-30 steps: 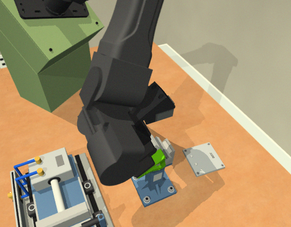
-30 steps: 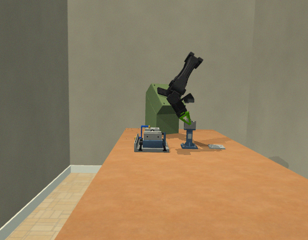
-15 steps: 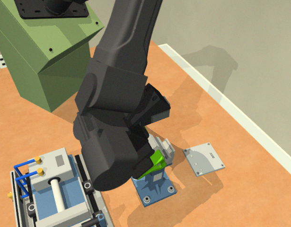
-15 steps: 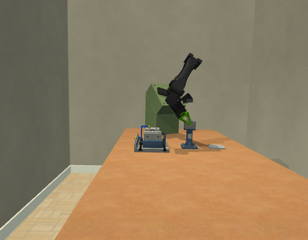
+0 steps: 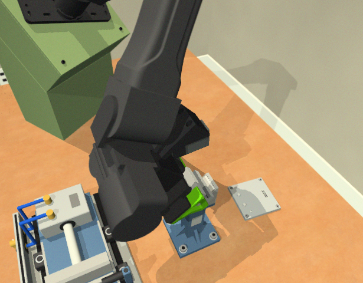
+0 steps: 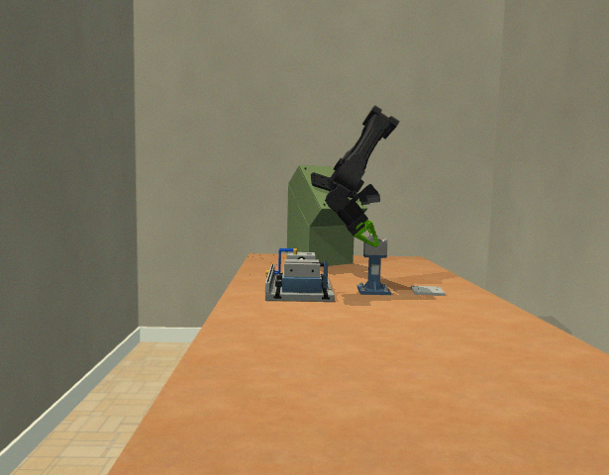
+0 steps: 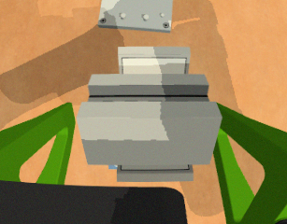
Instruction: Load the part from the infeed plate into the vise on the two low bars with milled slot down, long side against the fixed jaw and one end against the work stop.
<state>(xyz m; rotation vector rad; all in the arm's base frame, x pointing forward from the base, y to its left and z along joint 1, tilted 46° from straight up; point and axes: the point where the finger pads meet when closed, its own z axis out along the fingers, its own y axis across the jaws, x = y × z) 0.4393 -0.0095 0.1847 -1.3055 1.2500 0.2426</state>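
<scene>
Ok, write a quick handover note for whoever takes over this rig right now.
Pincer: open, holding nothing, its green fingers either side of the part.
Part: resting in the V-block, off the infeed plate.
Vise: open, no part in it.
Done: part moved from plate to V-block for a regrip.
Left: grasp it, load it slot-down on the low bars, against the fixed jaw and the work stop.
</scene>
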